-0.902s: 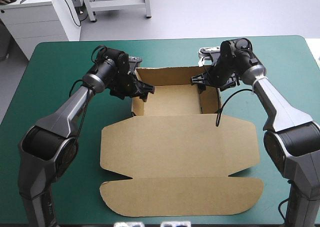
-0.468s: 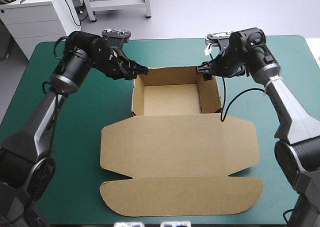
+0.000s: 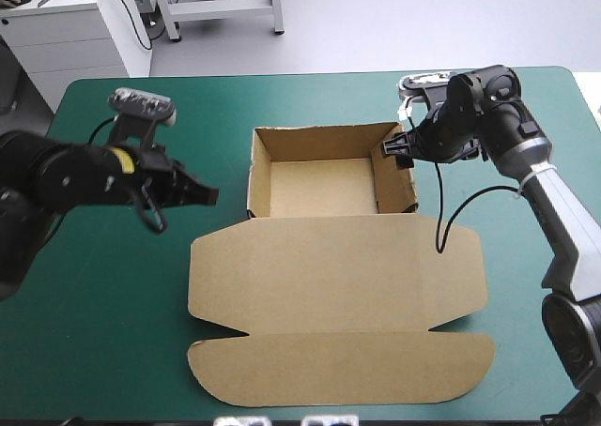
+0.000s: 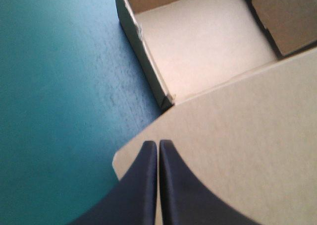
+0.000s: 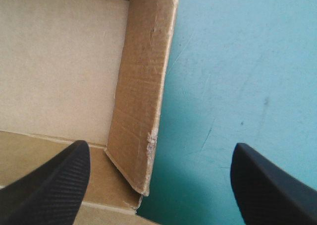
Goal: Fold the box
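Note:
The brown box [image 3: 329, 187] stands as an open tray at the table's middle, walls raised, its lid [image 3: 338, 266] and front flap [image 3: 338, 365] flat toward the near edge. My left gripper [image 3: 208, 196] is shut and holds nothing, hovering left of the tray's left wall. In the left wrist view its tips [image 4: 158, 144] meet over the lid's corner [image 4: 237, 136], with the tray [image 4: 198, 41] ahead. My right gripper [image 3: 396, 149] is open at the tray's right wall. In the right wrist view that wall [image 5: 143, 86] stands between its spread fingers [image 5: 161, 146], untouched.
Teal-green cover [image 3: 113, 295] stretches wide to the left of the box, with a narrower strip [image 3: 526, 285] to its right. The front flap reaches close to the table's near edge. A band of cover [image 3: 310, 98] lies behind the tray.
My left gripper drew back from the tray's far left corner, swung out to the left and closed. The right gripper shifted slightly right along the right wall and stayed open.

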